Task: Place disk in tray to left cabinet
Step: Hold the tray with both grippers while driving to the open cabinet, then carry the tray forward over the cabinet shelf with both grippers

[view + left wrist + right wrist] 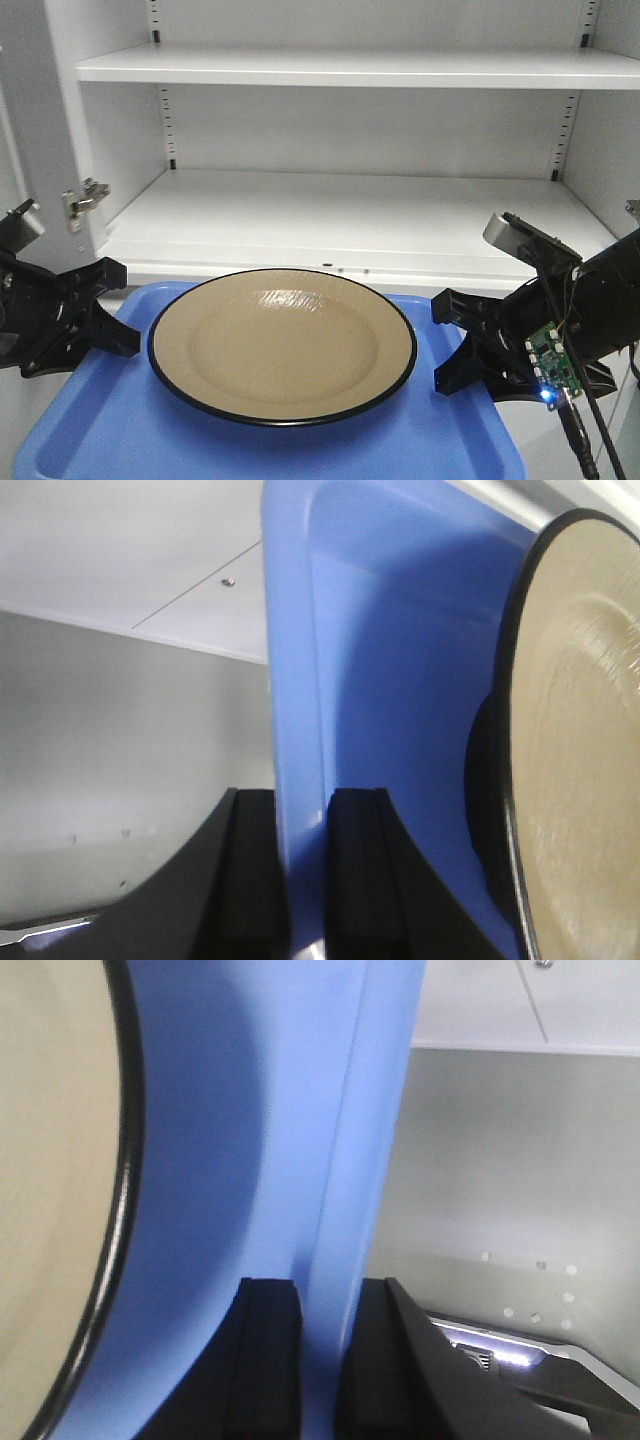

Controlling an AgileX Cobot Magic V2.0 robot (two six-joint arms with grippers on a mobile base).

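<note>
The tan disk (282, 345) with its thin black rim lies flat in the blue tray (100, 430), which is held in front of the cabinet's lower shelf (350, 215). My left gripper (122, 308) is shut on the tray's left rim, one finger on each side of the blue wall (303, 810). Opposite it, my right gripper (442, 343) is shut on the tray's right rim in the same way (320, 1295). The disk (580, 730) shows its broad face at a slant beside the tray floor (400, 630) in the left wrist view, and the disk (50, 1160) lies left of the tray wall (250, 1110) in the right wrist view.
The cabinet's upper shelf (350, 68) runs across the top, with slotted strips at the back corners. A door hinge (85, 200) sticks out on the left side panel. The lower shelf's front edge is just beyond the tray.
</note>
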